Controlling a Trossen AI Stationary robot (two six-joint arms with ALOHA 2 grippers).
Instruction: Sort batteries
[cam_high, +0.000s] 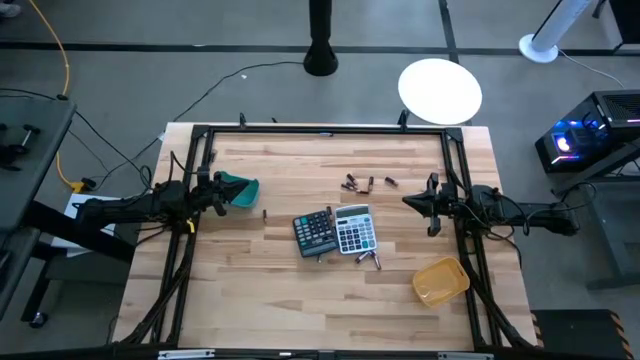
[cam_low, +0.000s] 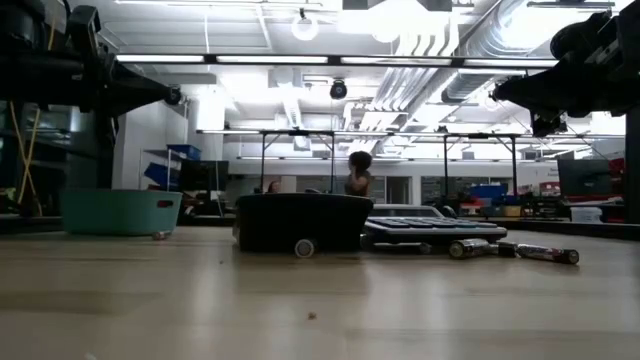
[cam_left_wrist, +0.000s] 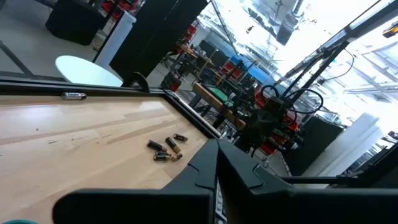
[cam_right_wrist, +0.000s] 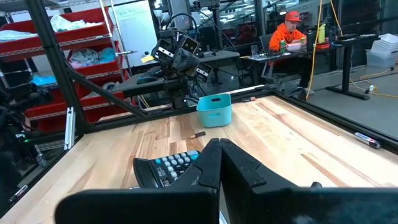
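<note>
- Batteries (cam_high: 367, 183) lie loose on the wooden table (cam_high: 250, 290) — one cluster beyond the two calculators, a few more (cam_high: 368, 260) just in front of the grey calculator (cam_high: 355, 229), a single one (cam_high: 264, 213) near the teal tray (cam_high: 240, 190).
- Dark calculator (cam_high: 314, 233) and its grey neighbour sit side by side at mid-table; the yellow tray (cam_high: 441, 281) waits at the right front.
- Left gripper (cam_high: 222, 193) hangs above the table beside the teal tray, jaws closed on nothing.
- Right gripper (cam_high: 410, 201) hangs above the table's right side, fingers likewise pressed together and empty.
- Sorting appears not yet begun — no battery can be seen in the yellow tray; the teal one's inside cannot be made out.
- Next move likely calls for opening a gripper and lowering it over one thin cylinder.
- Beyond the table, a workshop: red shelving, benches, ceiling lights, and a seated person (cam_right_wrist: 291, 36) in orange.
</note>
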